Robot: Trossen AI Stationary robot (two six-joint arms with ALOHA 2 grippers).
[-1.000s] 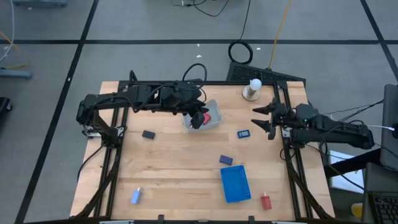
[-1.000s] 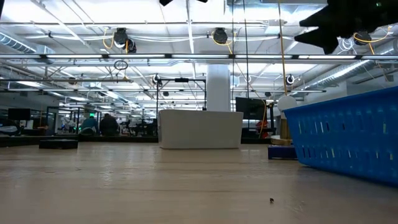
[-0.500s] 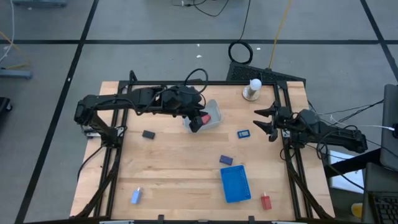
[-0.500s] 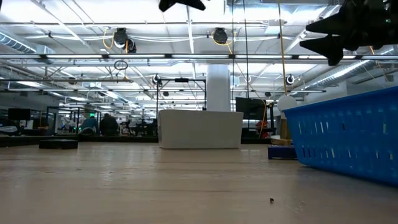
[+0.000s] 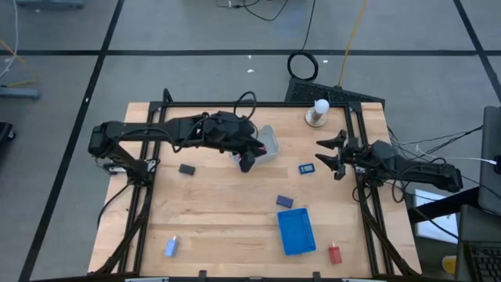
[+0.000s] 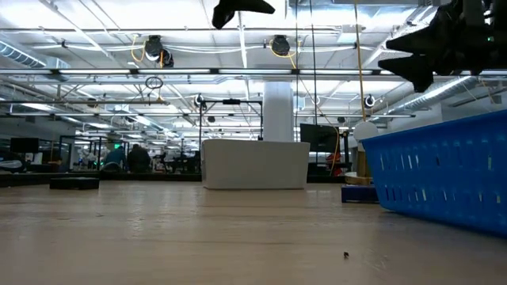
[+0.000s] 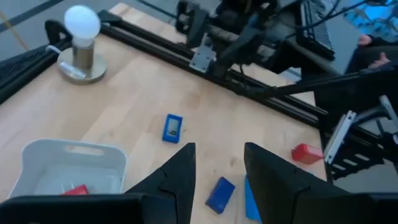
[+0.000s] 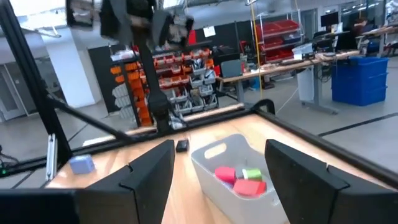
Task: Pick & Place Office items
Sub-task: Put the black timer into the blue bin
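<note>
The left gripper (image 5: 246, 162), fingers narrow and empty, hangs over the edge of the pale translucent plastic bin (image 5: 267, 144), with red and green pieces (image 8: 244, 178) inside. The right gripper (image 5: 329, 154), jaws wide, has edged toward the small dark-blue block (image 5: 306, 168) right of the bin, probably next.

Worktop (image 5: 235, 227) pale matt wood planks, bin (image 8: 233, 163) translucent smooth plastic, tray (image 5: 296, 232) perforated blue plastic, frame (image 7: 261, 93) black metal

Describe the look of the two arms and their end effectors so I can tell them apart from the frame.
Both arms are matte black with jointed segments and loose black cables looping off them. The left end effector and right end effector each end in two dark, tapered, wedge-shaped fingers. No markings are readable.
</note>
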